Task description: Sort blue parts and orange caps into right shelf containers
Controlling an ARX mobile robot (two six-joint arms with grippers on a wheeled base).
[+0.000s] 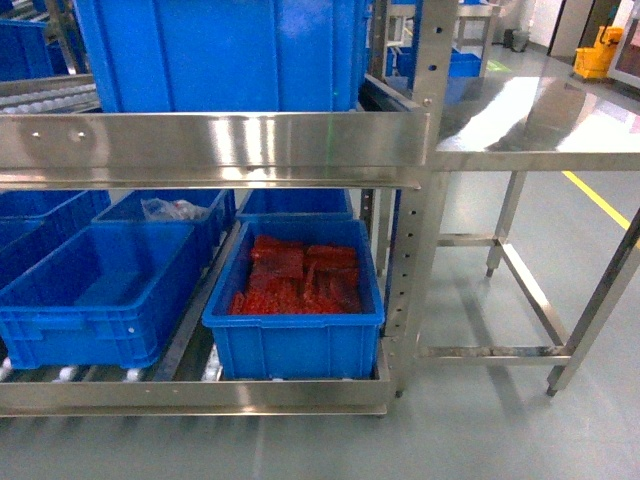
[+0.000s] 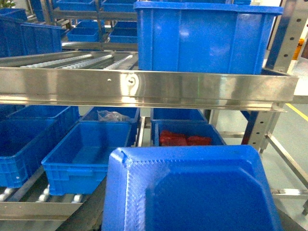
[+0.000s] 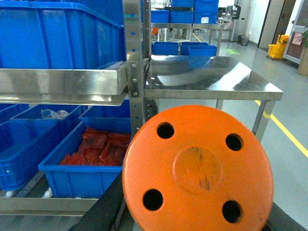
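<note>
Left gripper's jaws aren't visible; it seems to carry the blue part [image 2: 192, 190], grip hidden. Your target crates sit ahead and below: empty crate [image 2: 84, 156] left, red-filled crate [image 1: 296, 300] right of it. Right gripper's partly hidden behind the orange cap [image 3: 197, 169]; it's partly open. Right arm's nearer the red-filled crate.

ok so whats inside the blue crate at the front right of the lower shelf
The front right crate holds red-orange bagged packets, piled across its floor. What lies under the top layer is covered. The crate behind it shows only its rim; its contents are hidden by the upper shelf rail.
</note>
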